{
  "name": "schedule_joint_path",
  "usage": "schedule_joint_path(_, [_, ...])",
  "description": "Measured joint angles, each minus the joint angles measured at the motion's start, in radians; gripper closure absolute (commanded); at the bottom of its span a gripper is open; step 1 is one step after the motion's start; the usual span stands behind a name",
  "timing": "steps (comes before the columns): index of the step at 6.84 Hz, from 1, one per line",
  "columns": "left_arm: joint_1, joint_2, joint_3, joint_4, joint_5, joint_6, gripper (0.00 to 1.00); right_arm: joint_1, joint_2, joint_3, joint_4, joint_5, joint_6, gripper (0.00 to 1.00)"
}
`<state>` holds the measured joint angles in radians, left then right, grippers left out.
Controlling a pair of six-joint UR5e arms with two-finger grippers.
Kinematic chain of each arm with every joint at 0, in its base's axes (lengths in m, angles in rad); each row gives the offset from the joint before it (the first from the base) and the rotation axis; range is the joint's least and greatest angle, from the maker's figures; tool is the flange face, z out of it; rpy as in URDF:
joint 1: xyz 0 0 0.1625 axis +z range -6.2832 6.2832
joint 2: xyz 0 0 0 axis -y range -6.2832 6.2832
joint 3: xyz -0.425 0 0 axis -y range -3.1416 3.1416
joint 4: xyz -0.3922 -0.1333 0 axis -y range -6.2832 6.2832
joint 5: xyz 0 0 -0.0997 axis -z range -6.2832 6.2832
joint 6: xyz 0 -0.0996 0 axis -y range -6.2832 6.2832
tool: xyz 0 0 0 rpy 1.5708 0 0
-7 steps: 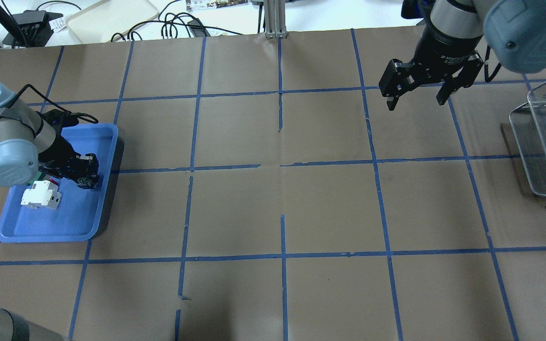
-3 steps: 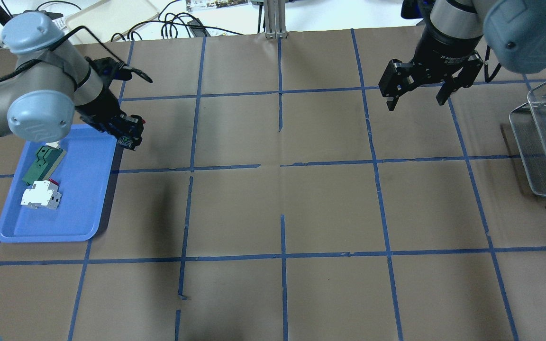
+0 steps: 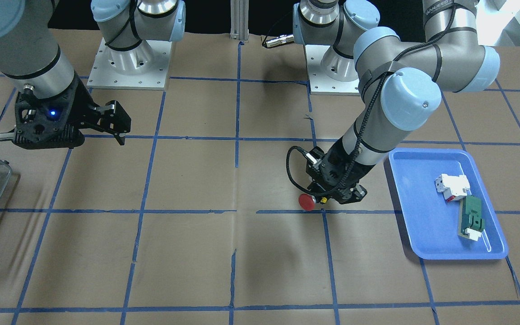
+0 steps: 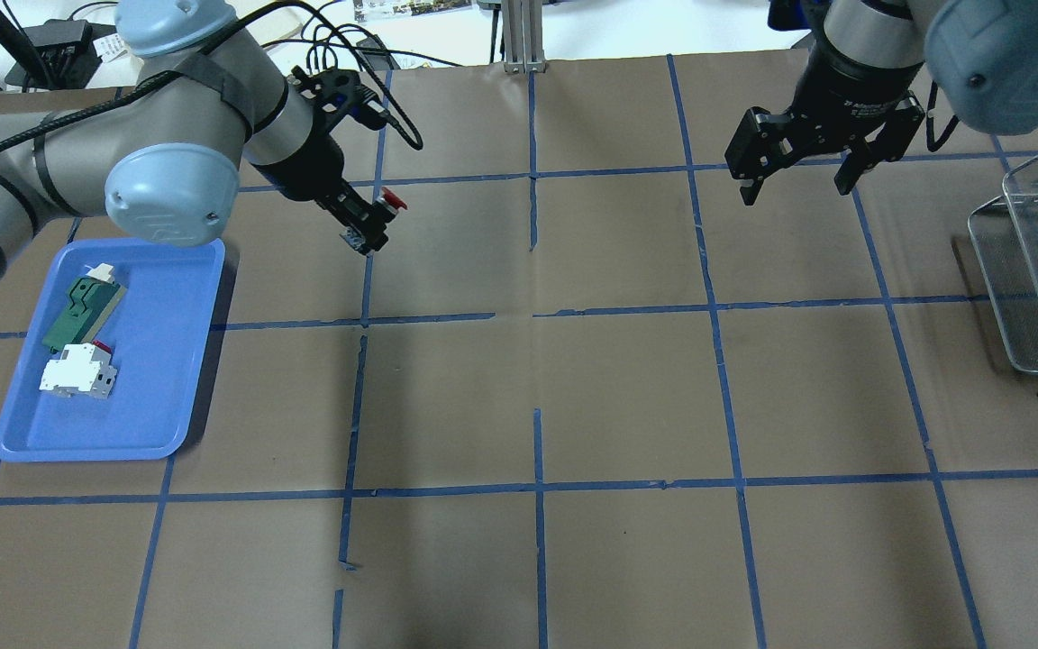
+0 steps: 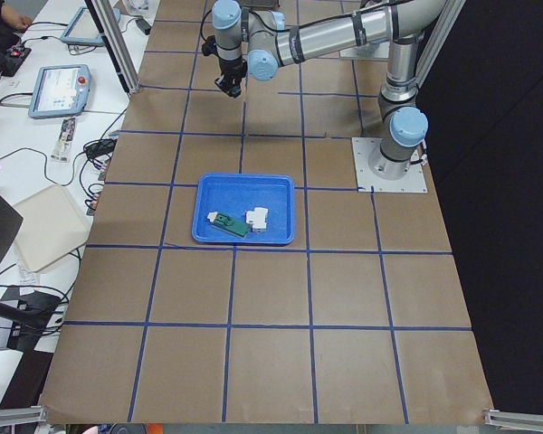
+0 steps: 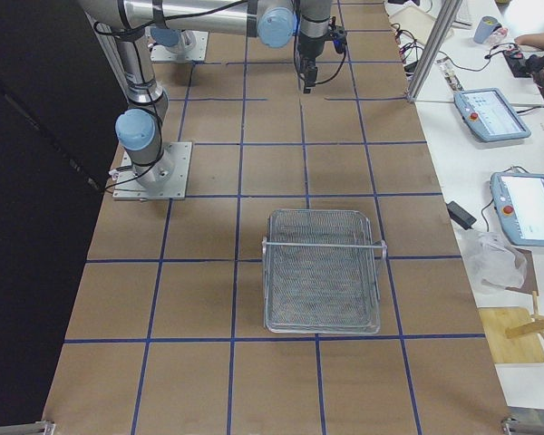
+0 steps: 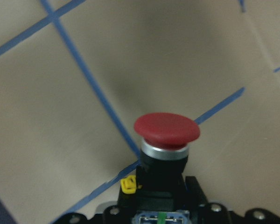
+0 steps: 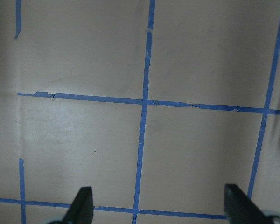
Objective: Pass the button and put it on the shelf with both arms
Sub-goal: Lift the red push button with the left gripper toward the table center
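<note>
Left end effector [image 4: 369, 223]: closed on the black body of the button [image 4: 390, 200] and raised off the desk [image 4: 627, 397]. It sits near the blue tray [image 4: 154, 397] at the desk's left end, to the tray's right and farther from the robot's base. Tray contents: one green flat part [image 4: 82, 306] and one white-and-red block [image 4: 77, 374], neither touched.

Button: the red mushroom cap juts past the fingertips toward the desk's middle. The left wrist view shows the cap and silver collar free and the body clamped below them, with bare desk well beneath.

Step in hand, as judged: carrying the button to the hand-over. The pick looks done; the pass and the shelf placing are not yet done.

Desk middle: brown paper with a blue tape grid, lying between the two arms.

Right end effector [image 4: 796, 185]: jaws spread wide, holding nothing. It hovers over the far right part of the desk, well apart from the button. Its wrist view shows only its two fingertips and taped paper.

Wire basket [image 4: 1037, 270]: at the desk's right edge, near the open jaws; presumably the shelf.

Next move, as judged: bring the two together over the middle, with the cap turned toward the open jaws. Only the cap and collar are free to take, which is a small, rounded hold. The left should let go only once that grip is firm.
</note>
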<state>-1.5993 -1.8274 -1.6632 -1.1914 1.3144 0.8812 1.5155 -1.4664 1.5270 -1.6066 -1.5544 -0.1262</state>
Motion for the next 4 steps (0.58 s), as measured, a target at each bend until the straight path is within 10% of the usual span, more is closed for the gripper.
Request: schedule_joint_path(4, [-0.151,0.021,0.046,-0.009,-0.220,0.308,1.00,-0.070,0.003,-0.025,0.024,0.132,-0.049,0.00])
